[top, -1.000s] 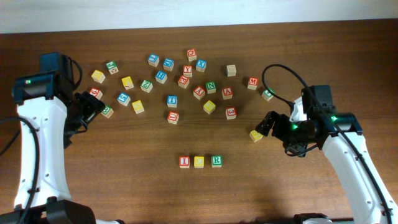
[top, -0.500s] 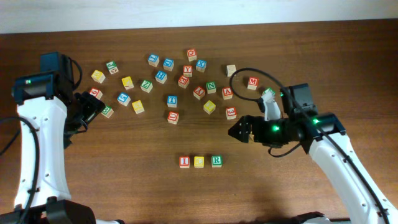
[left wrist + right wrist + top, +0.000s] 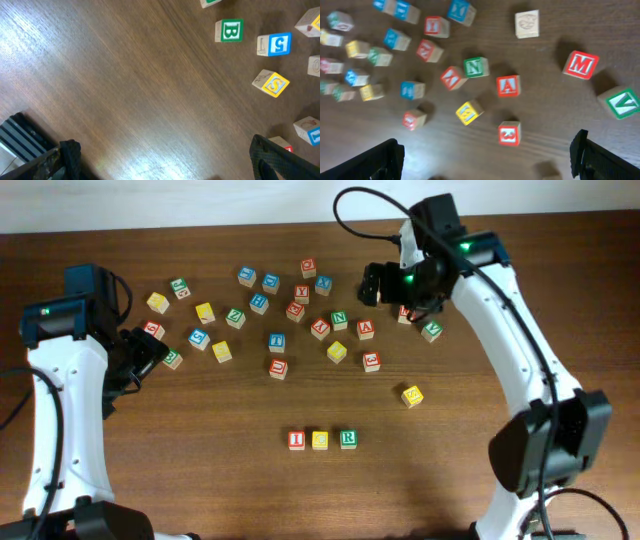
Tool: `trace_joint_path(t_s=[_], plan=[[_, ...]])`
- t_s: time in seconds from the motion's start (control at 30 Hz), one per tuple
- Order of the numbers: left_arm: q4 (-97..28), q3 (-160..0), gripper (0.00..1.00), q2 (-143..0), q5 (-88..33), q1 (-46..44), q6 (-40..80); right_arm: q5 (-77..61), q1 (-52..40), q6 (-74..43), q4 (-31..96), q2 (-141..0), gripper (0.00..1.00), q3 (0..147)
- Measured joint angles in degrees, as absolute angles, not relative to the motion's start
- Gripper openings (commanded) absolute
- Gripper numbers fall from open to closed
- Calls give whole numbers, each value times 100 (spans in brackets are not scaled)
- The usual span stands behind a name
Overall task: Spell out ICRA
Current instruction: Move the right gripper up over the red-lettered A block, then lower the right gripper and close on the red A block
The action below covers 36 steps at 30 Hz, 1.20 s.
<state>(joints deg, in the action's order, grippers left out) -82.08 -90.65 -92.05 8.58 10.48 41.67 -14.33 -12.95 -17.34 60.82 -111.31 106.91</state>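
Note:
The red "I" cube (image 3: 297,440), yellow "C" cube (image 3: 320,440) and green "R" cube (image 3: 347,438) stand side by side in a row at the front middle of the table. The red "A" cube (image 3: 366,330) sits in the loose cluster at the back, also in the right wrist view (image 3: 508,85). My right gripper (image 3: 375,283) hangs open and empty above the cluster's right end, just behind the "A"; in its wrist view (image 3: 487,165) the jaws are wide apart. My left gripper (image 3: 150,355) is open and empty at the left, its wrist view (image 3: 165,165) over bare wood.
Many other letter and number cubes lie scattered across the back. Near the "A" are a green "N" (image 3: 475,66), a red "M" (image 3: 580,64), a green "V" (image 3: 622,103) and a red number cube (image 3: 509,133). A lone yellow cube (image 3: 412,395) lies right of the row.
My right arm has swung from the front right, near the lone yellow cube, up and back over the cluster. The left arm and the cubes have not moved.

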Motion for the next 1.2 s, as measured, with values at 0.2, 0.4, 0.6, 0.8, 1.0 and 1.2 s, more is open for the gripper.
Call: trace_joint_path(t_s=[0.2, 0.4, 0.6, 0.8, 1.0, 1.2], plan=[[-8206, -9065, 99, -9205, 858, 1048, 4165, -1002, -1334, -1531, 5961, -11804, 89, 10715], [-8206, -9065, 99, -9205, 858, 1048, 4167, -445, -1791, -1378, 5671, -12519, 88, 10715], [-8206, -9065, 99, -9205, 858, 1048, 4167, -191, -1863, -1337, 5544, -12921, 80, 10715], [-8208, -9065, 99, -9205, 858, 1048, 4167, -143, -1870, -1330, 5454, -13085, 61, 10715], [-8208, -9065, 99, -9205, 858, 1048, 4165, -141, -1874, -1330, 5216, -13085, 61, 10586], [-8208, -9065, 99, -9205, 858, 1048, 4165, -141, -1874, -1332, 5083, -13089, 61, 10573]])
